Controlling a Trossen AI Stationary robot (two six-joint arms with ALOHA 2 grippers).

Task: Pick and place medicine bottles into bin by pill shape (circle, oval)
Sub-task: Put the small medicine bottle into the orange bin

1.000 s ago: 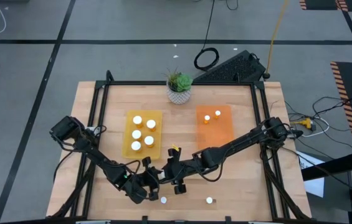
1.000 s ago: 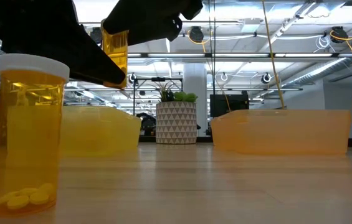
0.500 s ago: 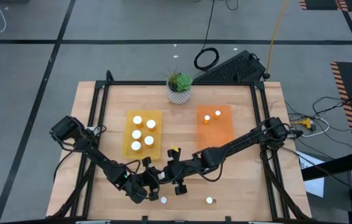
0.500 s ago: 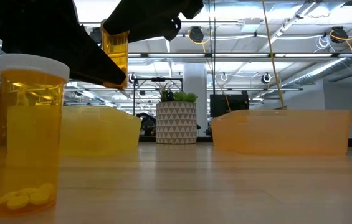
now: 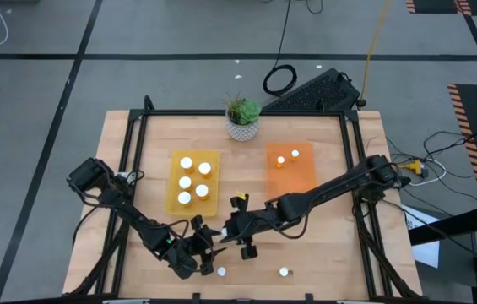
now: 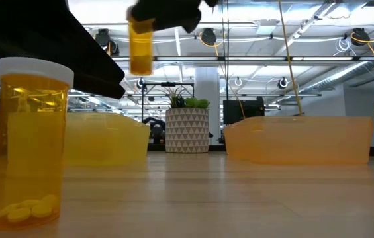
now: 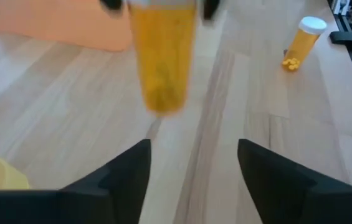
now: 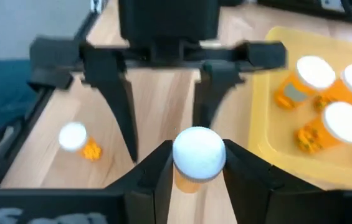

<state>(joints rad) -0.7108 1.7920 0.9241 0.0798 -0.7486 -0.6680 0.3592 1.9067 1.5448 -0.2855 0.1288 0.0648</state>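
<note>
The left gripper (image 5: 207,247) sits low near the table's front edge, fingers spread with nothing between them. Just right of it, the right gripper (image 8: 195,163) is clamped on a bottle (image 6: 140,45) by its white cap, held clear above the wood (body hanging down). Five bottles stand in the yellow bin (image 5: 173,192), two in the orange bin (image 5: 306,179), and two more (image 5: 284,272) stand on the table near the front.
</note>
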